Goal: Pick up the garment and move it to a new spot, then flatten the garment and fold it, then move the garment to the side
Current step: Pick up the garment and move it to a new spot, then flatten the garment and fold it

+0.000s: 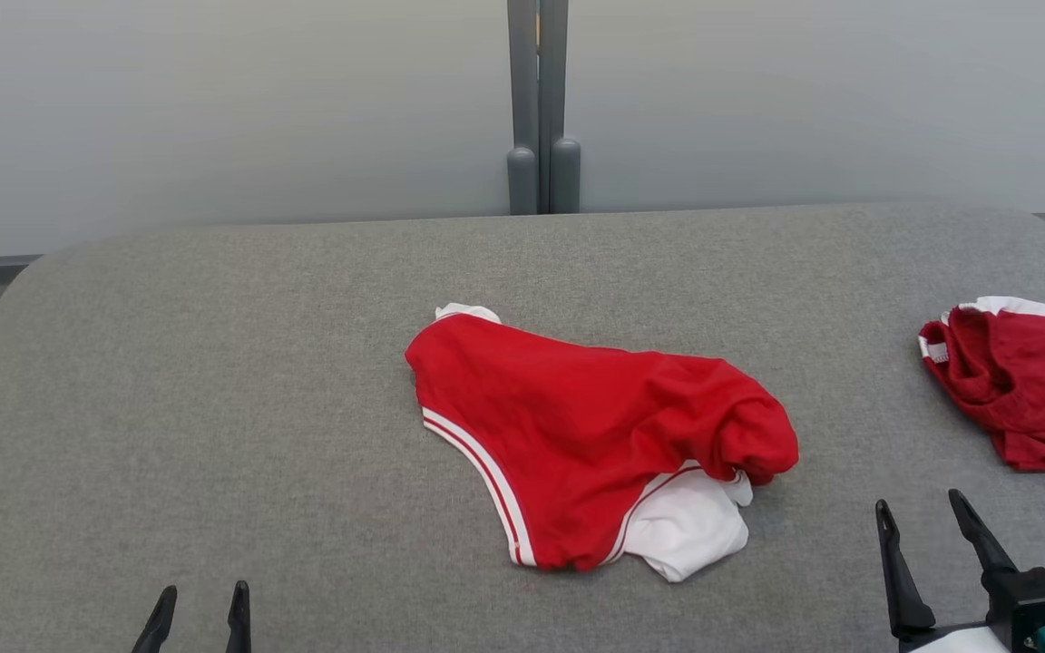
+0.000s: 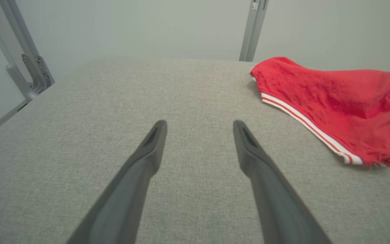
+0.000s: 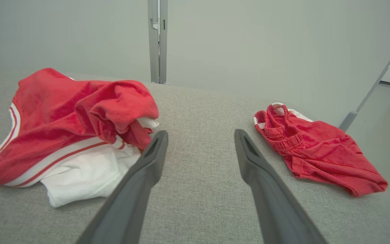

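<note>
A crumpled red garment (image 1: 588, 426) with white-and-red striped trim and a white part at its lower right lies in the middle of the grey table (image 1: 214, 381). In the left wrist view the garment (image 2: 333, 101) sits to the right, and in the right wrist view the garment (image 3: 69, 128) lies to the left. My left gripper (image 1: 200, 608) is open near the table's front edge, well left of the garment, nothing between its fingers (image 2: 154, 149). My right gripper (image 1: 922, 512) is open at the lower right, just right of the garment's white part, holding nothing.
A second red garment (image 1: 1021, 381) with white trim lies bunched at the table's right edge; in the right wrist view this second garment (image 3: 313, 145) sits right of my fingers. A grey post (image 1: 541, 109) stands behind the table's far edge against a pale wall.
</note>
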Robot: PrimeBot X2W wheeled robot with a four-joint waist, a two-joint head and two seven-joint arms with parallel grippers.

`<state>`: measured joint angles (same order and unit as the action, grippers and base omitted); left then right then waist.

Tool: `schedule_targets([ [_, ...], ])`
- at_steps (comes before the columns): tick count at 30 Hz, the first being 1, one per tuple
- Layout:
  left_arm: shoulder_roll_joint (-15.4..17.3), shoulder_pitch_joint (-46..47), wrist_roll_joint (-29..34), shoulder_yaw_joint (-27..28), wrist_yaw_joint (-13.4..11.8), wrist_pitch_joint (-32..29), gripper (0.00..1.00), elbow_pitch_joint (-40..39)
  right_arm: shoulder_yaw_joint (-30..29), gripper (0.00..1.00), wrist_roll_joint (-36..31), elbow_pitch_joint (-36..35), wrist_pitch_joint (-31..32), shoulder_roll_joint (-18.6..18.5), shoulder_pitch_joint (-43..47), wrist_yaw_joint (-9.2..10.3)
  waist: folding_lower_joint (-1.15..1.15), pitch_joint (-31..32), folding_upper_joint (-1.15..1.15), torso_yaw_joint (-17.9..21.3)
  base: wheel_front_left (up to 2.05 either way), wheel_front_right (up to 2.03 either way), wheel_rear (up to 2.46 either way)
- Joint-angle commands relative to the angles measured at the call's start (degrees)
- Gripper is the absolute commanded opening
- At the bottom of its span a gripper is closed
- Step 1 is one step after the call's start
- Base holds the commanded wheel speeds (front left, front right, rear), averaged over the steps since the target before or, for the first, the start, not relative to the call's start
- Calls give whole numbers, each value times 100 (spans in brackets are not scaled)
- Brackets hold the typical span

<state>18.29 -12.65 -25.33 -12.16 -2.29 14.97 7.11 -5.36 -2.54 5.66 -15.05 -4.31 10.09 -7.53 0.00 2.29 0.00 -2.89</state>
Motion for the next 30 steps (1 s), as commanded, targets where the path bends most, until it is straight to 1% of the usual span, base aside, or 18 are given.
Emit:
schedule_targets([
  [1, -116, -121, 106, 182, 161, 27, 100, 24, -86, 100, 52, 8, -17, 29, 75, 9, 0, 18, 0, 17, 0, 0, 0],
  [6, -427, -216, 443, 613, 534, 23, 100, 121, -169, 100, 52, 55, -18, 79, 68, 9, 0, 17, 0, 40, 0, 0, 0],
  [12, -691, -212, 747, 934, 779, 23, 100, 222, -194, 100, 47, 55, -17, 110, 20, 9, 0, 7, 0, 54, 0, 0, 0],
  [22, -935, -127, 1013, 1116, 938, 24, 100, 287, -174, 100, 53, 46, -17, 123, 9, 9, 0, -4, 0, 42, 0, 0, 0],
  [30, -983, -45, 1079, 1105, 979, 24, 100, 274, -138, 100, 70, 49, -17, 132, 32, 9, 0, -17, 0, 33, 0, 0, 0],
])
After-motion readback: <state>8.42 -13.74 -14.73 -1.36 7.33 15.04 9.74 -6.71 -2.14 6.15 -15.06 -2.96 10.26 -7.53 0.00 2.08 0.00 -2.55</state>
